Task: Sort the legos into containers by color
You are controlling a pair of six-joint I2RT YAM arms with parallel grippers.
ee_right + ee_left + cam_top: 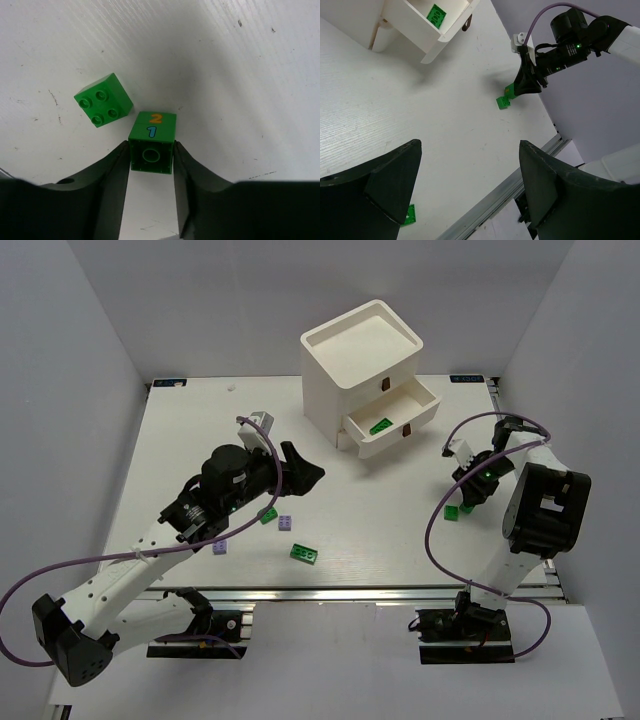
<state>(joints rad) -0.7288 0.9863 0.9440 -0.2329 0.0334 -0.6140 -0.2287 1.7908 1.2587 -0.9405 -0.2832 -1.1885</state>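
Nearest to the arm bases, at about 6 o'clock on the table (400, 540), lies a long green brick (306, 554). A light purple brick (220, 547) is at 9 o'clock from it, and a second purple brick (286, 523) and a small green brick (268, 515) are at 11 o'clock, all apart from each other. Above this group hangs the left gripper (470, 150), its fingers spread wide with nothing between them. At the 3 o'clock side of the table the right gripper (151, 156) is low over the surface and its two fingers clamp a numbered green brick (152, 131), printed with a 1 and a 2. I cannot tell if this brick is already off the table. A loose green square (103, 100), studs up, sits just beside it at 10 o'clock in the wrist view, and I cannot tell if the corners touch. Farthest, at 12 o'clock, stands the white chest (345, 350). One open drawer (420, 400) is pulled out and holds a stored green brick (380, 426). I judge that the step in hand is the pick of a green piece. The next move calls for a straight lift that does not drag the neighbour, then a carry toward 11 o'clock, over the drawer's front wall, and a release inside it.
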